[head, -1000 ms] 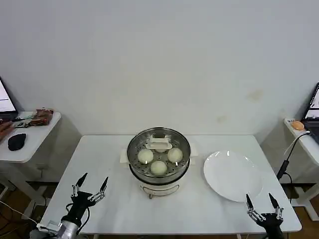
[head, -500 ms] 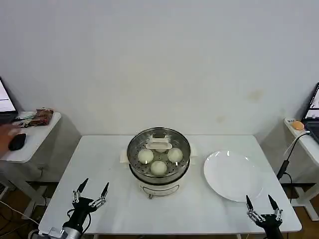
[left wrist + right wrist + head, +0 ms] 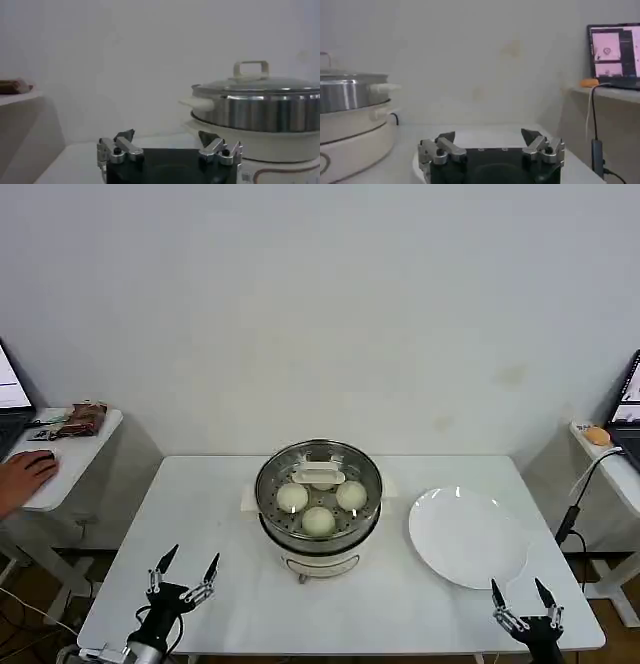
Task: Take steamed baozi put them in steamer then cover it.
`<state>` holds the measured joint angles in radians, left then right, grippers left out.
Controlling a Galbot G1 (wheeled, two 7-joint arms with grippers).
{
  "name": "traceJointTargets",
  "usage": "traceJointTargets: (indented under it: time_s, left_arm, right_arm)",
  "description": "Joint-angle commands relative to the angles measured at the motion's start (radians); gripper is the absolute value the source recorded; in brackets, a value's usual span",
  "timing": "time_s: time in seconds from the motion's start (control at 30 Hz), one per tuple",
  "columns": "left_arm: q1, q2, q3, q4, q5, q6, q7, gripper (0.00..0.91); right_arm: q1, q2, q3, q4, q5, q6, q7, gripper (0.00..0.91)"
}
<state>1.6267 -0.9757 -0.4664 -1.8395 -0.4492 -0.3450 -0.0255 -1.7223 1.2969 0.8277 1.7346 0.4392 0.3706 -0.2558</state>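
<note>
Metal pincers both idle: left pincer (image 3: 183, 576) and right pincer (image 3: 520, 600) hover at the near worktop (image 3: 210, 514) edge, fingers spread, holding nothing. Buns (image 3: 318, 520) are inside the steamer (image 3: 318, 496) at centre; four by my count, one half hidden under the handle. Glass lid (image 3: 319, 475) sits on top. Plate (image 3: 466, 536) to its right is bare. Task looks complete, nothing left.
</note>
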Motion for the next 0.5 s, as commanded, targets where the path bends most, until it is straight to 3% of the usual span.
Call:
traceJointTargets:
  time_s: [0.03,0.5]
  left_arm:
    - [-0.003,-0.001,0.005,0.006,0.001,-0.004,-0.001,0.907]
    - [-0.022,0.003,0.020,0.015,-0.003,0.001,-0.010,0.907]
  right_arm:
    - [0.000,0.007,-0.004,-0.004,-0.031,-0.001,0.011,0.907]
    - [0.023,0.058,-0.054,0.010,-0.140,0.010,0.075,0.907]
